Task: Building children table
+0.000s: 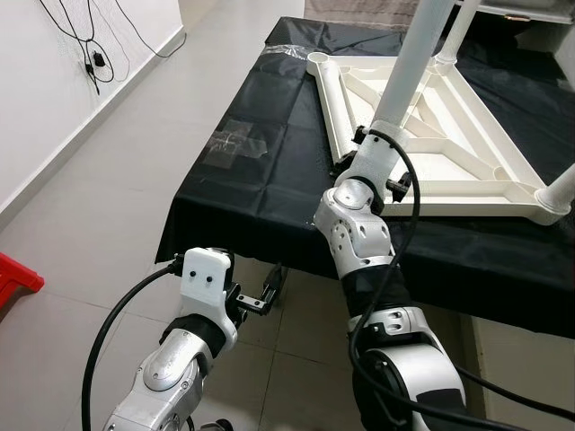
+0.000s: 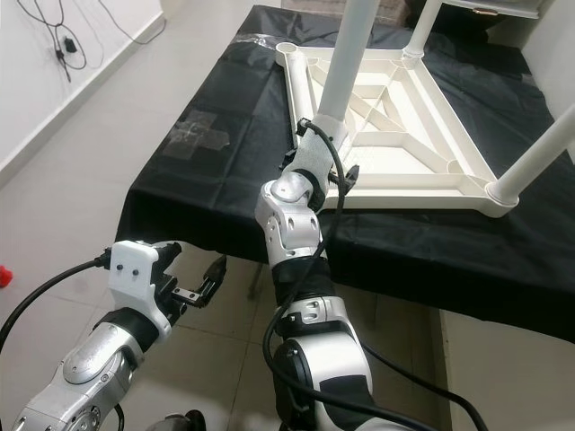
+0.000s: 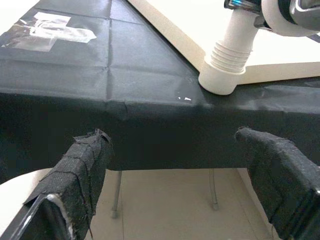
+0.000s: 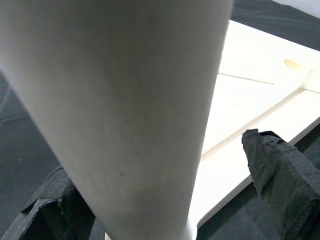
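Observation:
A white children's table top [image 1: 467, 153] lies upside down on a black-covered table [image 1: 260, 180]. Three white legs stand up from its corners: the near-left leg [image 1: 413, 54], a far leg [image 1: 454, 36] and a right leg [image 1: 561, 189]. The far-left corner socket [image 1: 316, 61] is empty. My right gripper [image 1: 382, 160] straddles the near-left leg low down. In the right wrist view the leg [image 4: 120, 100] lies against one finger, while the other finger [image 4: 285, 180] stands clear of it. The leg's threaded foot [image 3: 225, 60] sits in its socket. My left gripper [image 1: 260, 296] hangs open and empty in front of the table's front edge.
A patch of clear tape [image 1: 238, 144] is stuck on the black cloth. Thin metal table legs [image 3: 117, 195] stand under the front edge. A red object [image 1: 16, 274] lies on the tiled floor at the left. Cables [image 1: 90, 54] hang on the white wall.

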Tool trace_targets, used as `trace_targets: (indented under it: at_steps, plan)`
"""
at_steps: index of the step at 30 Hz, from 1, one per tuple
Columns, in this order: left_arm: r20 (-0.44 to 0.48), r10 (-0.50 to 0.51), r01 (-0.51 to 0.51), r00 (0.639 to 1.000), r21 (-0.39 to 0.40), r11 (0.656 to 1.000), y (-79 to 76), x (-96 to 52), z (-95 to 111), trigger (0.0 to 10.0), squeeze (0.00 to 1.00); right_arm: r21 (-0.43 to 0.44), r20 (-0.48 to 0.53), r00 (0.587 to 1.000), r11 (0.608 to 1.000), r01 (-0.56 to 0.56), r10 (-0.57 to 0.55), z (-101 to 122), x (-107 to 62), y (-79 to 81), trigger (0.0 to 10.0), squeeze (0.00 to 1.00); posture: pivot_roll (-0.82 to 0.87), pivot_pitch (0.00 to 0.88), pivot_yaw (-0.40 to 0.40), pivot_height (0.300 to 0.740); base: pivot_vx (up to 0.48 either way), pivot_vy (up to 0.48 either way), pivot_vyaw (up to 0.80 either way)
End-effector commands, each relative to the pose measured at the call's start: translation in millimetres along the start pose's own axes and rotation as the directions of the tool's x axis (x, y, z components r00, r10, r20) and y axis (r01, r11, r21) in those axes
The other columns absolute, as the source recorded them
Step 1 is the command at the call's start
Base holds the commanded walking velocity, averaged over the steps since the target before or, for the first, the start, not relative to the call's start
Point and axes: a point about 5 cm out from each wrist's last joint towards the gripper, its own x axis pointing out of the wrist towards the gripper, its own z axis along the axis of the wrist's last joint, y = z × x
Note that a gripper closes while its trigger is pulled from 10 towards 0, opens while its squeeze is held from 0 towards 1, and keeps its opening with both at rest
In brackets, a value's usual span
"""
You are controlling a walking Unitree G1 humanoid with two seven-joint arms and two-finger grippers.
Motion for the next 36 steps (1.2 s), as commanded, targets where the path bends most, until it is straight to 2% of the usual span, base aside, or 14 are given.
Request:
trace_targets:
  at_steps: [1,15,23,36]
  plan:
    - [-0.011,-0.001,0.001,1.0,0.003,1.0,-0.9,-2.5,-3.3,10.0,0.0,0.011,-0.078,0.996,0.999,-0.033,0.034,-22.7,-15.0,7.3,10.0,0.0,0.1,0.195,-0.044,0.74,0.0,0.0,0.0]
    - [-0.002,-0.008,0.009,1.0,0.013,1.0,0.1,0.6,-2.3,10.0,0.0,0.024,-0.102,0.989,0.994,-0.106,0.108,-27.8,-20.8,5.8,10.0,0.0,0.1,0.175,-0.043,0.74,0.0,0.0,0.0]
    - [0.004,-0.011,0.011,1.0,0.013,1.0,0.2,3.4,-2.8,10.0,0.0,0.062,-0.15,0.961,0.973,-0.224,0.231,-35.9,-28.7,4.6,10.0,0.0,0.1,0.17,-0.044,0.74,0.0,0.0,0.0]
    - [0.009,-0.008,0.008,1.0,0.015,1.0,0.9,4.8,-2.4,10.0,0.0,0.065,-0.172,0.941,0.957,-0.283,0.29,-38.5,-32.8,-0.6,10.0,0.0,0.1,0.175,-0.044,0.74,0.0,0.0,0.0]
